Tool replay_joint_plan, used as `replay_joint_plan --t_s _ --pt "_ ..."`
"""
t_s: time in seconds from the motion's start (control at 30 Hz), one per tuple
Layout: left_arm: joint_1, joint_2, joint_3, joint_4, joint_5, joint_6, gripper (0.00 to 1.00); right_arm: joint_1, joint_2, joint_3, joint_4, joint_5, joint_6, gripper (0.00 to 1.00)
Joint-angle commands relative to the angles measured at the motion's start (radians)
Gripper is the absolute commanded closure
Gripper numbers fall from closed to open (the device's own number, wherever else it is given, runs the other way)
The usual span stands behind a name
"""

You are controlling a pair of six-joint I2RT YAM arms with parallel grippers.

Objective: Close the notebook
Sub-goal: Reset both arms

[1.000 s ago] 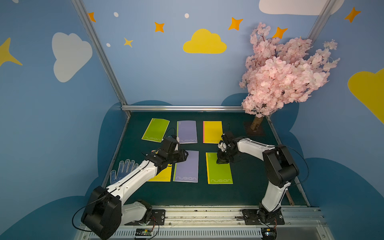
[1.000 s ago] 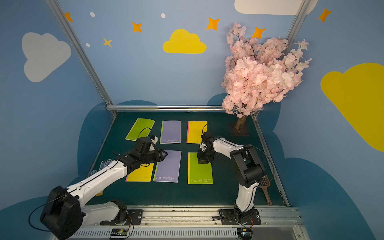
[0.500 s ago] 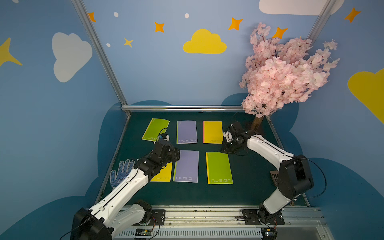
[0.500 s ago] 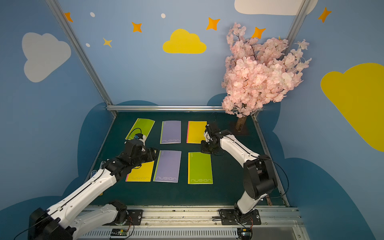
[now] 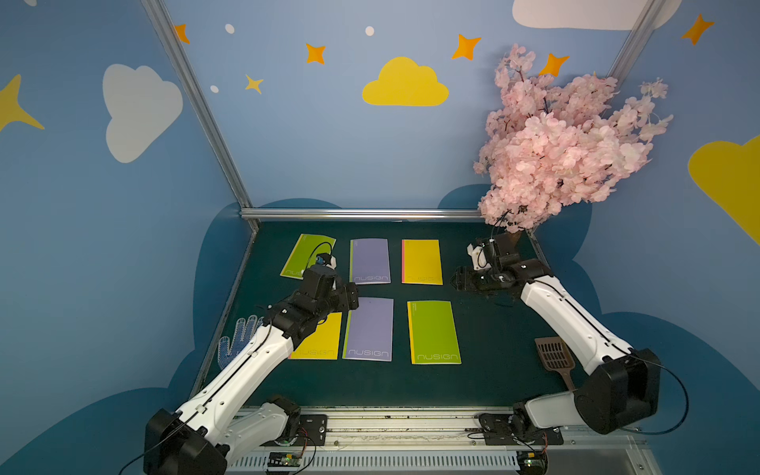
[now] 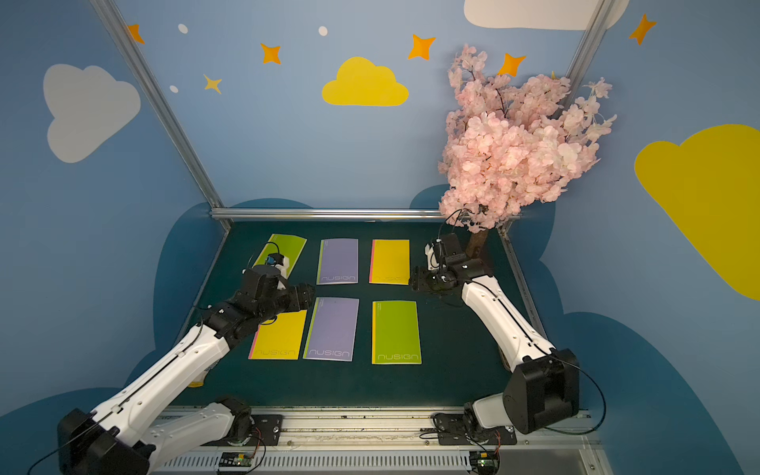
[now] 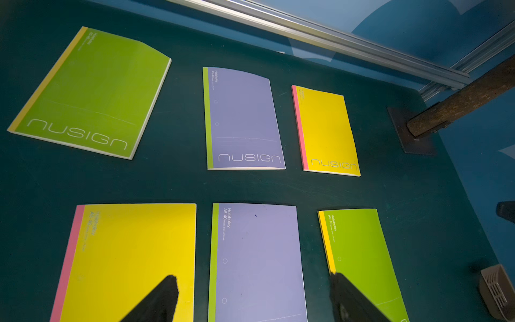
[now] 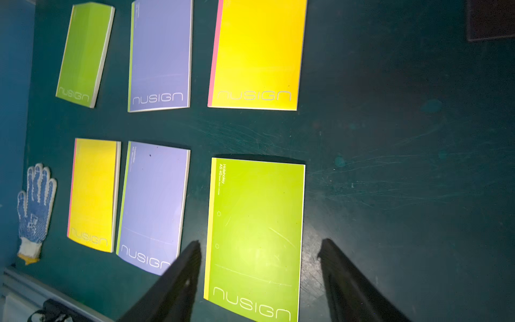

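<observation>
Even, soft light fills both top views: the walls (image 5: pixel 370 164) are bright, the blossoms (image 5: pixel 555 156) nearly washed out, the mat (image 5: pixel 493 378) dark. Shadows are faint. The wide lens leans the posts (image 5: pixel 197 107) outward toward the edges. The wrist views are dimmer, with dark corners. Hot patches glare on the yellow notebook (image 8: pixel 259 50) and the green notebook (image 8: pixel 256 237), and scratches on the mat catch the light. The left gripper (image 7: pixel 252 277) and right gripper (image 8: pixel 260 243) are black, soft-edged and out of focus. The glove (image 8: pixel 34 206) is slightly smeared.
</observation>
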Motion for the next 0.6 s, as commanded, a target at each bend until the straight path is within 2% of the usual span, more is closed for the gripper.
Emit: replay_joint_plan --t_s 0.0,0.13,0.2,0.37,0.57 --pt "0.018 0.019 0.032 -0.042 -0.012 0.044 0.11 -0.012 -0.058 -0.044 0.013 0.091 0.019 0.19" --pt "0.032 0.03 0.051 -0.059 -0.006 0.052 0.1 -0.025 -0.144 -0.146 0.151 0.108 0.001 0.09" --pt "0.039 0.029 0.055 -0.062 -0.007 0.057 0.08 -0.033 -0.168 -0.158 0.159 0.112 -0.007 0.05" --pt "0.072 0.023 0.079 -0.091 0.004 0.07 0.0 -0.057 -0.173 -0.141 0.128 0.115 -0.026 0.03" --pt "0.116 0.044 0.14 -0.172 -0.005 0.066 0.0 -0.1 -0.152 -0.128 0.087 0.145 0.001 0.03"
